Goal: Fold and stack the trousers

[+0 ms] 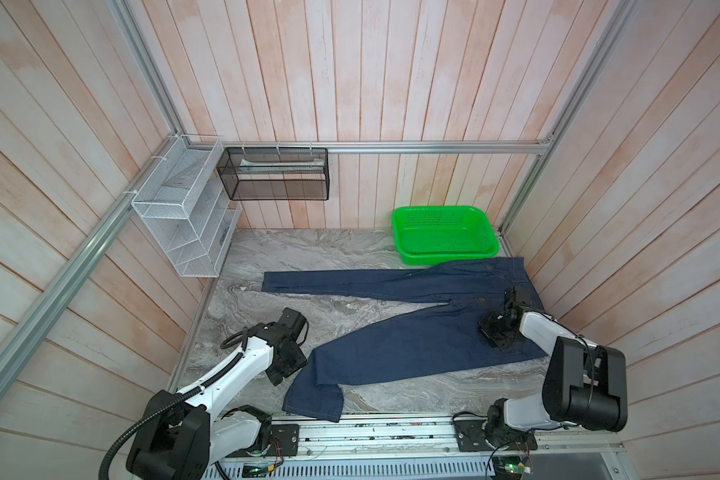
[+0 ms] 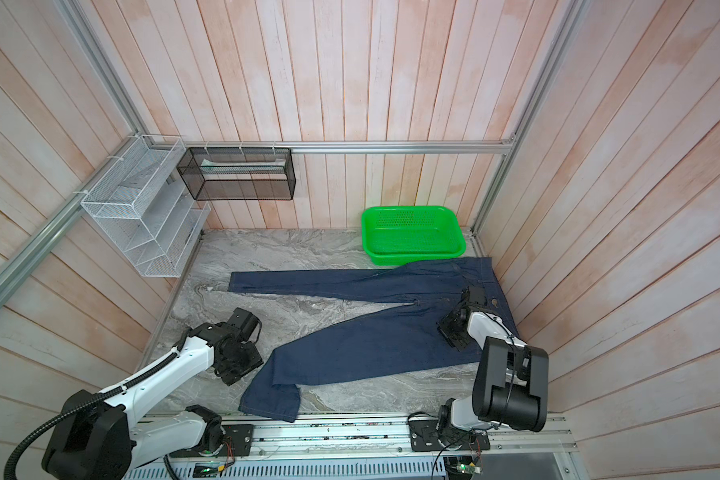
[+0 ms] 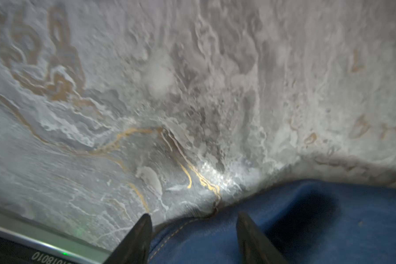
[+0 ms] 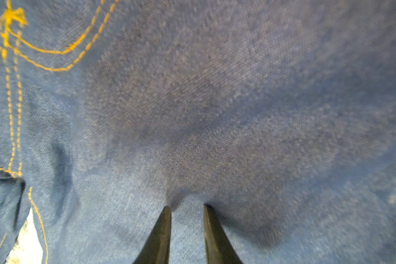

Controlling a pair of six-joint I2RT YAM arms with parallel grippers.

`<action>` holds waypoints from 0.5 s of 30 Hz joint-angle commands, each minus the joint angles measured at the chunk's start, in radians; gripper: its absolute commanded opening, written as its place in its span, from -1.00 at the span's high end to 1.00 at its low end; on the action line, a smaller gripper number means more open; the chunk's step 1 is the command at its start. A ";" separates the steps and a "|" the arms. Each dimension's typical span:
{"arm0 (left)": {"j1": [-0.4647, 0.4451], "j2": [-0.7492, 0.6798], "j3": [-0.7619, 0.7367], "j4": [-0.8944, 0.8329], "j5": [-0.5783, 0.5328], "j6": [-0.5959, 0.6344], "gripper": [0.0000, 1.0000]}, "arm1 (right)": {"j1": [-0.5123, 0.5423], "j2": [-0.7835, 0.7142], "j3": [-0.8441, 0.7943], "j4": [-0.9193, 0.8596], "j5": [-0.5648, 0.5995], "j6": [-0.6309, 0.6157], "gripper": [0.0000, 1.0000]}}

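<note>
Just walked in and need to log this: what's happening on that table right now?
A two-armed robot is working on a pair of dark blue trousers spread on the marble table. The legs are splayed apart and nothing is folded yet. The right gripper is pressed into the denim near the waist, jaws narrow; whether it has pinched a fold is unclear. The left gripper is open at the edge of the nearer leg. A green basket sits behind the waist.
</note>
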 commanded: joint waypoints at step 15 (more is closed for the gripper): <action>-0.131 -0.018 -0.112 0.010 0.001 -0.146 0.68 | -0.005 0.019 -0.070 -0.090 0.069 -0.014 0.42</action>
